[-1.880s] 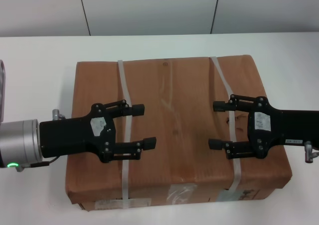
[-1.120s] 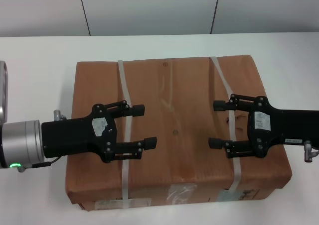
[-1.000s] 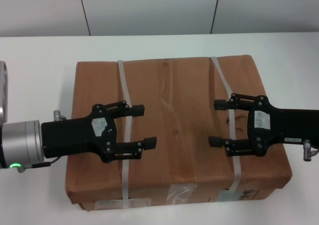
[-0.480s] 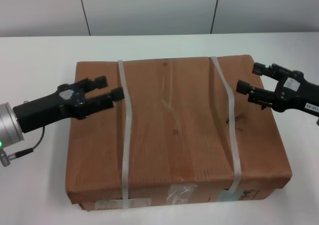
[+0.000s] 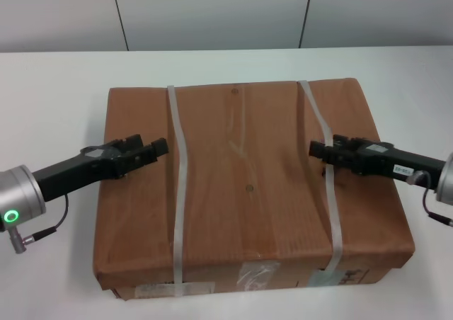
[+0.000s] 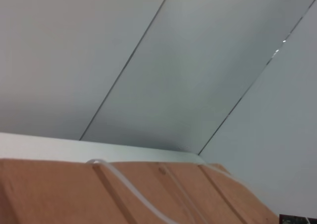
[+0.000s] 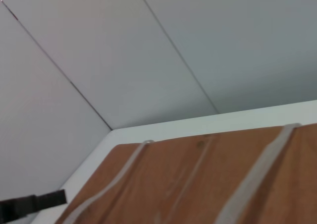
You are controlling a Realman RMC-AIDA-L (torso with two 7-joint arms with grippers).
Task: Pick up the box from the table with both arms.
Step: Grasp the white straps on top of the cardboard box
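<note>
The large brown cardboard box (image 5: 248, 192) lies flat on the white table (image 5: 56, 86), with two whitish straps (image 5: 177, 192) across it and labels on its near side. My left gripper (image 5: 154, 148) is turned edge-on, open and empty, low over the box's left part, just left of the left strap. My right gripper (image 5: 318, 149) is also edge-on, open and empty, over the right strap (image 5: 330, 192). The two point at each other. The box top also shows in the left wrist view (image 6: 74, 194) and in the right wrist view (image 7: 198, 184).
A grey panelled wall (image 5: 212, 12) stands behind the table. White tabletop shows to the left, right and behind the box. The other arm's black gripper shows small at the edge of the right wrist view (image 7: 29, 204).
Both grippers lay flat and open over the straps. They then pulled outward toward the box's sides, rolled edge-on, and came down lower over the top.
</note>
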